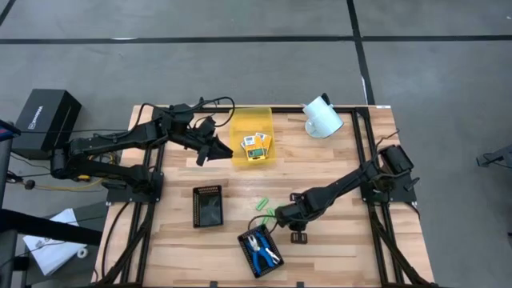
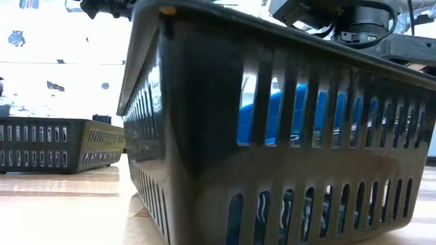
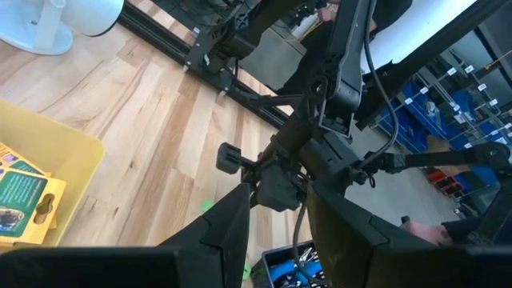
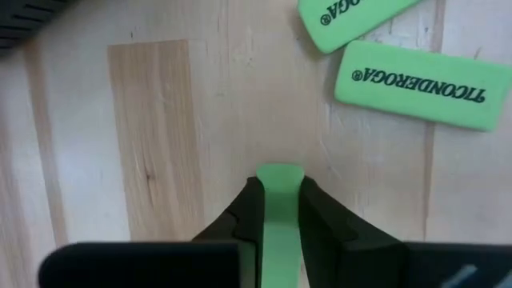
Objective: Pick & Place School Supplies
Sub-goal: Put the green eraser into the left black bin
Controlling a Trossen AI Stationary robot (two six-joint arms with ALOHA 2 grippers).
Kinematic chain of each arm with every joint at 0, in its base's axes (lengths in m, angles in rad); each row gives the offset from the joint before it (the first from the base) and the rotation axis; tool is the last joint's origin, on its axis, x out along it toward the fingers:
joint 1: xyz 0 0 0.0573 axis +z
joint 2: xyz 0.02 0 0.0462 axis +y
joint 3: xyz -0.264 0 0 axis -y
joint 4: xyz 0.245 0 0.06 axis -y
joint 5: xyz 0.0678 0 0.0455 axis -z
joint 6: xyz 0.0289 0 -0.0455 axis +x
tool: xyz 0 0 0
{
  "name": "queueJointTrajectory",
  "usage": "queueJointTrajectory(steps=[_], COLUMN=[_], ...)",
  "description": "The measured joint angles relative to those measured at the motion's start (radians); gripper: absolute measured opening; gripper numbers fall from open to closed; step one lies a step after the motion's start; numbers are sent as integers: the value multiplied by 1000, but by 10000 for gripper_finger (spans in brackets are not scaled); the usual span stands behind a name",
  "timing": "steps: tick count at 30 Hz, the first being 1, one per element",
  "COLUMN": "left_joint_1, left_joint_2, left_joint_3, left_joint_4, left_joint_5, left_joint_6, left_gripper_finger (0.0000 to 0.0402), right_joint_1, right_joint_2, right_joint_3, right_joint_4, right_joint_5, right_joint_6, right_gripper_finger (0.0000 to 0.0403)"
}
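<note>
Wooden table (image 1: 336, 168), butcher-block top, carries everything.

Translucent yellow bin (image 1: 251, 120) sits near the far edge, about midway along it. Inside lie the yellow-orange printed boxes (image 1: 256, 146), bunched toward the bin's near wall; the left wrist view shows one with a green face (image 3: 22, 202).

A white fan-like object (image 1: 322, 117) stands at the far edge, toward the far right corner.

Two black slotted trays. One (image 1: 208, 205) sits left of centre. The other (image 1: 260, 250) is close to the near edge, turned askew, holding the blue-handled scissors (image 1: 258, 246). Blue shows through its slots in the low view (image 2: 272, 119).

My left gripper (image 1: 210, 150) hovers just beside the bin's left wall, above the table. Fingers (image 3: 232, 228) stand parted with nothing between them.

My right gripper (image 1: 282, 213) is down near mid-table, just beyond the far end of the scissor tray. Jaws are narrow and clamped on a green eraser (image 4: 278, 220), held edge-on between the two pads, the end sticking out past the fingertips, close over the wood.

Two more green erasers lie loose on the table just ahead of that gripper, lettered TICONDEROGA: one (image 4: 420, 74) flat and fully seen, the other (image 4: 352, 18) beside it, angled, partly cut off. They are near each other but apart.

Another small green piece (image 1: 261, 203) lies on the table between the two trays.
</note>
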Motion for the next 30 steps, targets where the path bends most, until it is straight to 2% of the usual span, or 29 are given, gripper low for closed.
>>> queueJointTrajectory(steps=[9, 13, 19, 25, 30], left_joint_1=[0, 0, 0, 0, 0], left_joint_2=[0, 0, 0, 0, 1], left_joint_3=[0, 0, 0, -1, -1], left_joint_4=[0, 1, 2, 9, 11], left_joint_5=[0, -1, -1, -37, -47], left_joint_6=[4, 33, 37, 62, 63], left_gripper_finger=[121, 121, 121, 121, 121], right_joint_1=[-45, -52, -54, -78, -131], right_joint_2=[-11, -44, -119, -200, -222], right_joint_3=[7, 6, -5, 47, 148], right_joint_4=[-12, -33, -181, -264, -306], right_joint_5=[-45, -33, 39, 27, 60], right_joint_6=[0, 8, 34, 26, -10], right_gripper_finger=[41, 40, 36, 35, 35])
